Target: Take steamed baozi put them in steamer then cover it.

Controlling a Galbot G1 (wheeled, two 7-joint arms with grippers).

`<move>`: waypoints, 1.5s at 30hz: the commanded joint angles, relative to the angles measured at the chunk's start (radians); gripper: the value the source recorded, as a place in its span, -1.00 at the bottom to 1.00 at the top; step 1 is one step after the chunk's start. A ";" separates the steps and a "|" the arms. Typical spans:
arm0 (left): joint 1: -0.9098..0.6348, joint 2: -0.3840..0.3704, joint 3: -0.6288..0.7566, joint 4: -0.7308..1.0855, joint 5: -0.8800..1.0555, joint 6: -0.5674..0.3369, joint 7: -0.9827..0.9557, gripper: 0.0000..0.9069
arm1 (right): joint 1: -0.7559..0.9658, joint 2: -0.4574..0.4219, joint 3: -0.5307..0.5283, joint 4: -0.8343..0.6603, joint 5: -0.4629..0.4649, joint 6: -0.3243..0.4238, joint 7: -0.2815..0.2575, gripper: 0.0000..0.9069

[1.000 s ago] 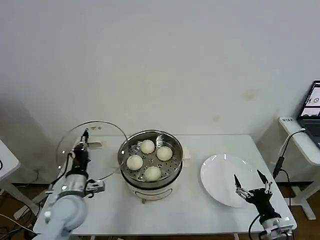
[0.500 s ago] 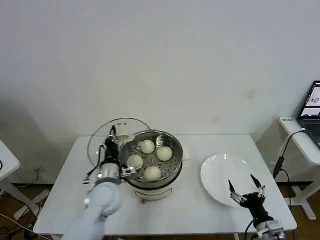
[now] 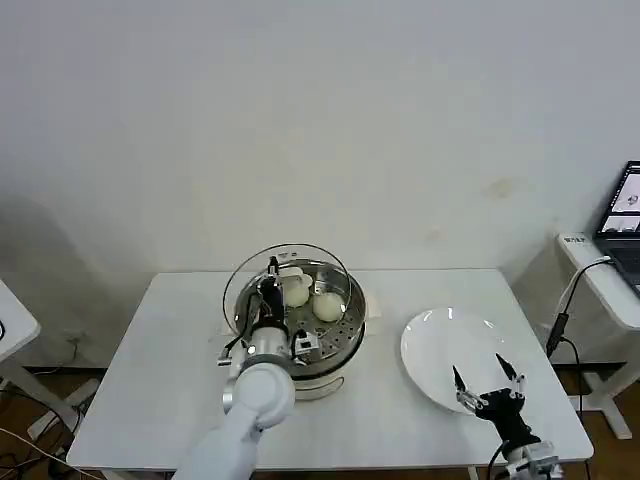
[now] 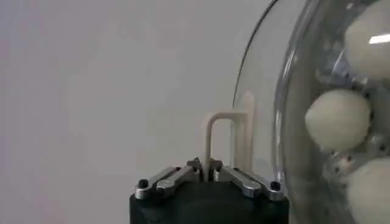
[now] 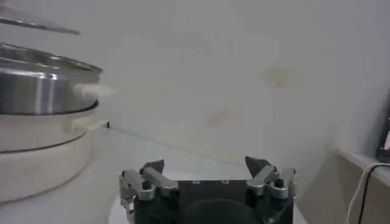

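The left gripper (image 3: 272, 268), clamped on the handle of a round glass lid (image 3: 288, 290), holds it above the shiny stainless-steel steamer (image 3: 345, 325) containing cream-white baozi (image 3: 327, 306); the right gripper (image 3: 486, 386) hangs wide open and empty over the desk's (image 3: 150, 360) front right corner.

The left arm (image 3: 255, 400) is round and pale grey-white, with a black wrist. Its tool (image 4: 205, 171) has silver metal fingers (with small dark screws). The right tool (image 3: 486, 382) is black with thin silver fingers.
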 commanded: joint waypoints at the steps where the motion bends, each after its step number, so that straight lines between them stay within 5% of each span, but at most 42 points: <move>1: -0.012 -0.038 0.033 0.044 0.067 -0.005 0.016 -1.00 | 0.001 0.001 -0.004 -0.015 -0.022 0.001 0.001 1.00; 35: 0.020 -0.052 0.034 0.071 0.109 -0.025 0.027 -0.96 | 0.000 0.007 -0.024 -0.022 -0.035 -0.002 -0.003 1.00; 36: 0.021 -0.051 0.033 0.070 0.109 -0.026 0.027 1.00 | 0.000 0.007 -0.024 -0.022 -0.036 -0.002 -0.003 1.00; 45: 0.036 -0.039 0.026 0.025 0.103 -0.029 0.020 1.00 | 0.002 0.009 -0.031 -0.023 -0.039 -0.002 -0.003 1.00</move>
